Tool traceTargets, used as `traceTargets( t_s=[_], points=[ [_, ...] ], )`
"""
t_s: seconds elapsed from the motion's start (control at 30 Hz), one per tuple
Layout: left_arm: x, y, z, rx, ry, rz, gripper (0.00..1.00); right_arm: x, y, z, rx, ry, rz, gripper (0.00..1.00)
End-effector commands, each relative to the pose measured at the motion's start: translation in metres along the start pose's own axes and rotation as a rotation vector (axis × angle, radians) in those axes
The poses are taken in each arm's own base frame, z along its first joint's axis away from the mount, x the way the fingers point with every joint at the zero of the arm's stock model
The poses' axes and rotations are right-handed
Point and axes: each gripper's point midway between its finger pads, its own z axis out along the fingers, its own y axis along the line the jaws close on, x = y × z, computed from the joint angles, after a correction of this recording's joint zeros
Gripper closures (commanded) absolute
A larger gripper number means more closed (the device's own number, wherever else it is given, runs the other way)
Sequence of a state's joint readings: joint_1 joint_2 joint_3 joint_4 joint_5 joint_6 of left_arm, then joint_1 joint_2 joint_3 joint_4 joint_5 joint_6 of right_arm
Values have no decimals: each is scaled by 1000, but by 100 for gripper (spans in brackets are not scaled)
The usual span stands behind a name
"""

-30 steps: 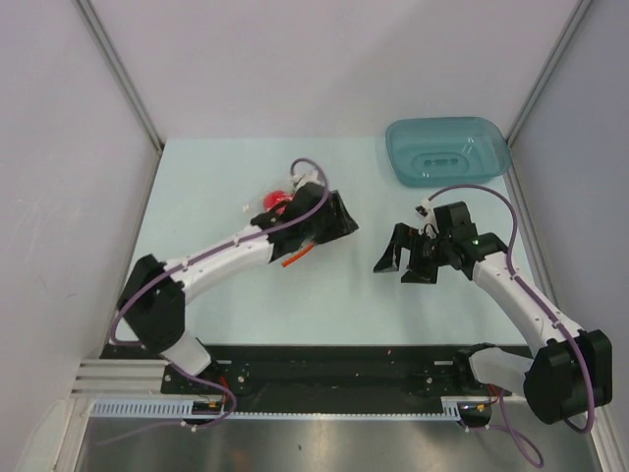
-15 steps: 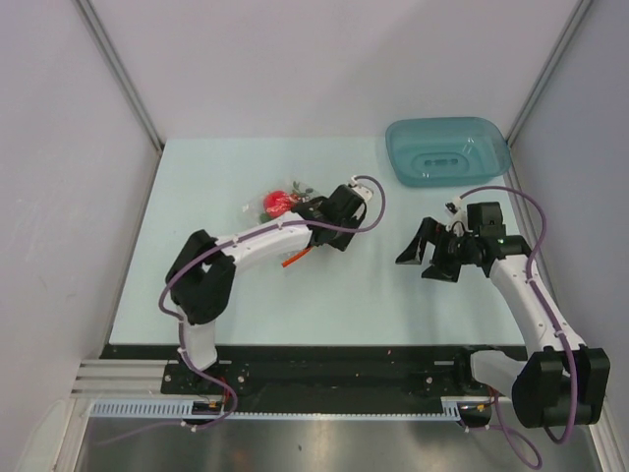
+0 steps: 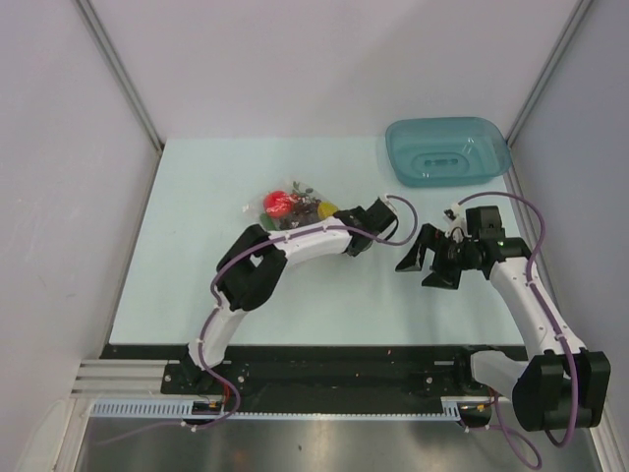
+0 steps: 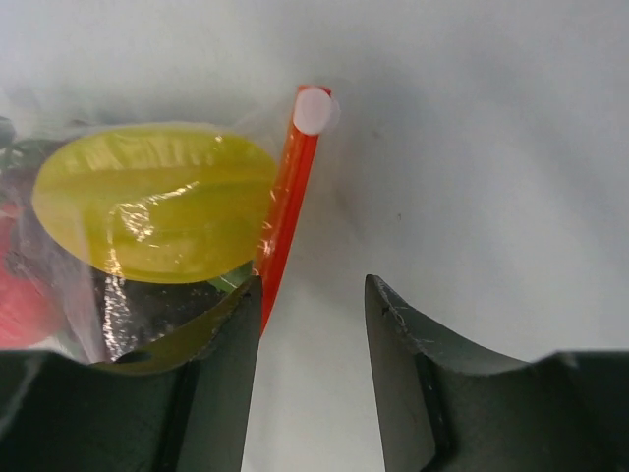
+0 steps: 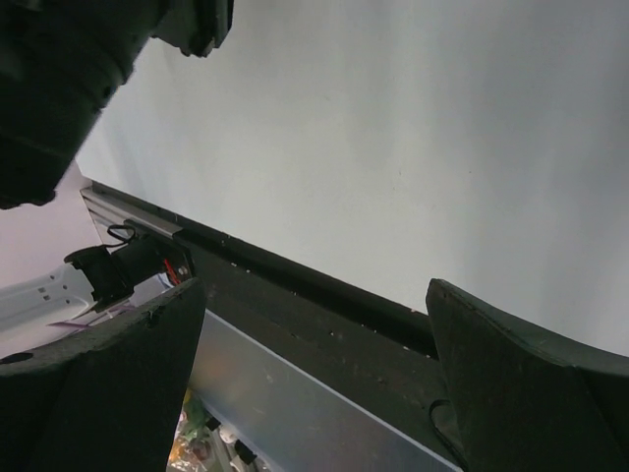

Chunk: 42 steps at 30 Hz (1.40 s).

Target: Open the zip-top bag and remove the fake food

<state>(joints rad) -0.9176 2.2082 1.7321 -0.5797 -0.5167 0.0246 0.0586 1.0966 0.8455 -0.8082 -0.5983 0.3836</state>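
Observation:
The zip-top bag (image 3: 295, 207) lies on the table at back centre, a clear crinkly pouch holding the fake food: a red fruit (image 3: 278, 204), a yellow piece (image 3: 327, 208) and dark pieces. My left gripper (image 3: 341, 228) sits low at the bag's right end. In the left wrist view the orange-red zipper strip (image 4: 288, 202) with its white tab (image 4: 314, 110) runs down to the left finger (image 4: 224, 374). The yellow piece (image 4: 157, 202) lies left of the strip. The left gripper (image 4: 313, 290) is open, with only bare table between its jaws. My right gripper (image 3: 428, 264) hangs open and empty.
A teal tray (image 3: 447, 152) stands at the back right corner. Grey walls close in the table on three sides. In the right wrist view the black rail (image 5: 324, 295) at the table's near edge crosses between the fingers, and the left arm's dark body (image 5: 88, 79) fills the top left.
My left arm has lowered and turned its gripper at the bag's right end, and its jaws have narrowed. The right gripper has drifted a little to the right.

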Motion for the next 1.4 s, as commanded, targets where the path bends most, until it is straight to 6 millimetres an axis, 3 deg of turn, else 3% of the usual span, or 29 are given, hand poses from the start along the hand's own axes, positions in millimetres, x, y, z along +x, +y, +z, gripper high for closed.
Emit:
traceTargets(
  t_s=[0.0, 0.13, 0.23, 0.47, 0.57, 0.73, 0.97, 1.1, 1.37],
  points=[
    [4, 23, 2, -159, 24, 42, 49, -3, 7, -12, -2, -32, -20, 0],
    [1, 32, 7, -229, 13, 46, 50, 4, 2, -12, 20, -18, 0, 0],
    [-3, 37, 11, -277, 7, 47, 57, 9, 0, -12, 22, -13, 11, 0],
    [-2, 43, 21, -351, 8, 95, 57, 15, -2, -18, 40, -18, 22, 0],
    [-2, 48, 22, -386, 7, 134, 62, 19, -3, -20, 49, -14, 24, 0],
    [1, 56, 24, -447, -35, 162, 78, 28, -6, -23, 62, -5, 36, 0],
    [-6, 63, 12, -455, -71, 175, 100, 34, -11, -22, 70, 1, 48, 0],
    [-14, 67, -4, -410, -98, 130, 100, 31, -6, -23, 52, -23, 44, 0],
    [-37, 77, -60, -262, -201, 11, 100, 20, -2, -17, 19, -54, 39, 0]
  ],
)
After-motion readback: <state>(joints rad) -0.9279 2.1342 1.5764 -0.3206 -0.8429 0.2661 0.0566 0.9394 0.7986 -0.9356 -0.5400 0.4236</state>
